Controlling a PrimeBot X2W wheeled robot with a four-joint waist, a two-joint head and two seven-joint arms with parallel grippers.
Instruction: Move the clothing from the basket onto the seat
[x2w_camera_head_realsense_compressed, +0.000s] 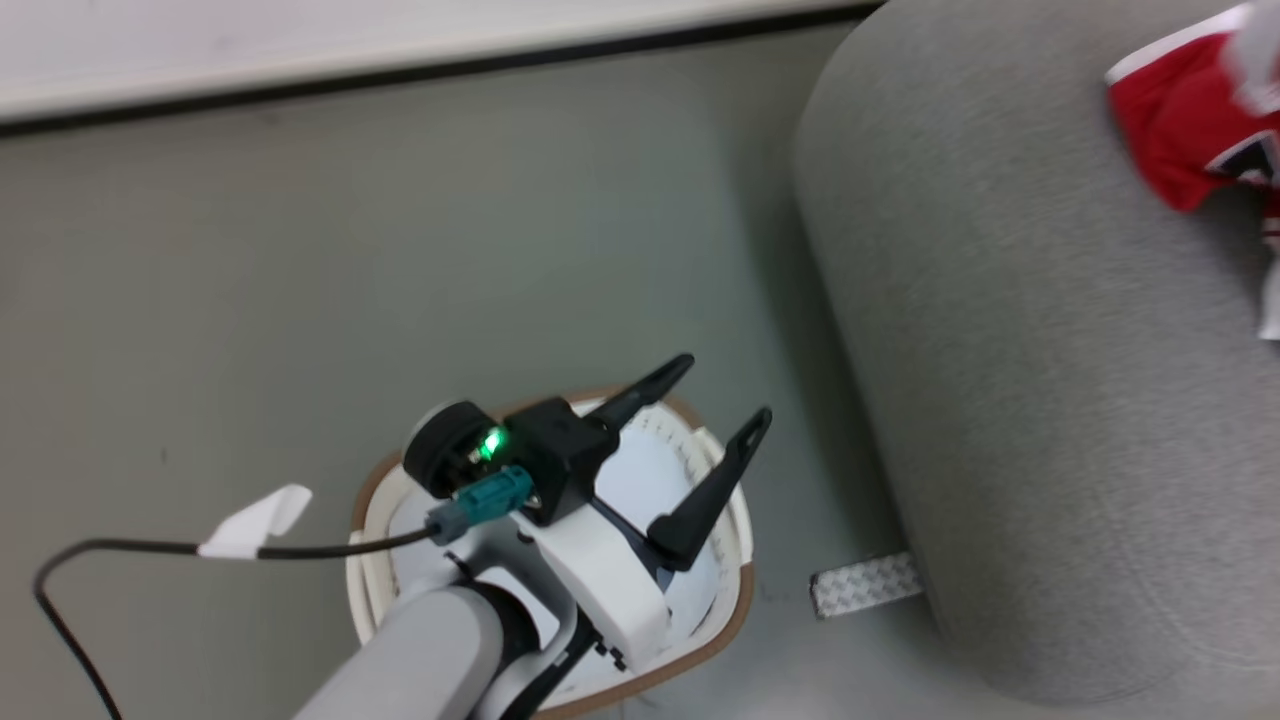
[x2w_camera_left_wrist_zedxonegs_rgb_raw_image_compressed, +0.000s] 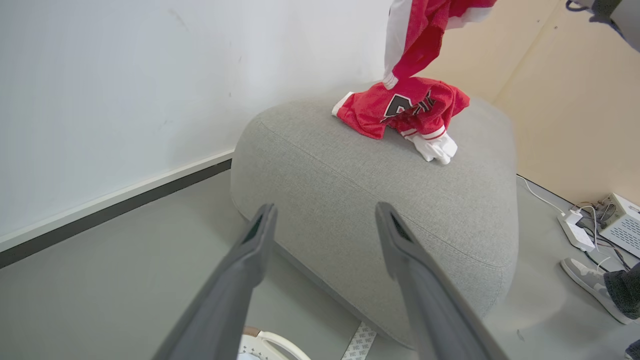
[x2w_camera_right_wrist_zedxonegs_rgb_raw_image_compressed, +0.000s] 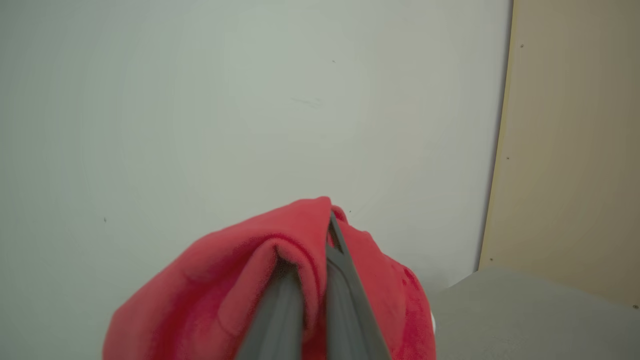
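Observation:
My left gripper (x2w_camera_head_realsense_compressed: 722, 392) hovers open over the cream-white basket (x2w_camera_head_realsense_compressed: 740, 590) with its brown rim, nothing between its fingers; the arm hides most of the basket's inside. In the left wrist view the left gripper (x2w_camera_left_wrist_zedxonegs_rgb_raw_image_compressed: 325, 207) points at the grey seat (x2w_camera_left_wrist_zedxonegs_rgb_raw_image_compressed: 375, 200). A heap of red clothing (x2w_camera_left_wrist_zedxonegs_rgb_raw_image_compressed: 400, 110) with white trim and black lettering lies on top of the seat. More red cloth (x2w_camera_left_wrist_zedxonegs_rgb_raw_image_compressed: 415, 35) hangs from above down to the heap. My right gripper (x2w_camera_right_wrist_zedxonegs_rgb_raw_image_compressed: 327, 235) is shut on the red clothing (x2w_camera_right_wrist_zedxonegs_rgb_raw_image_compressed: 225, 290), lifted above the seat (x2w_camera_right_wrist_zedxonegs_rgb_raw_image_compressed: 525, 315). The clothing (x2w_camera_head_realsense_compressed: 1180, 130) lies on the seat (x2w_camera_head_realsense_compressed: 1050, 400) at the far right.
The basket stands on grey floor just left of the seat, beside a silver tape patch (x2w_camera_head_realsense_compressed: 865, 583). A white wall with a dark skirting (x2w_camera_head_realsense_compressed: 400, 75) runs behind. A person's shoe (x2w_camera_left_wrist_zedxonegs_rgb_raw_image_compressed: 585, 280), a power strip (x2w_camera_left_wrist_zedxonegs_rgb_raw_image_compressed: 575, 232) and a white box (x2w_camera_left_wrist_zedxonegs_rgb_raw_image_compressed: 620, 225) lie right of the seat.

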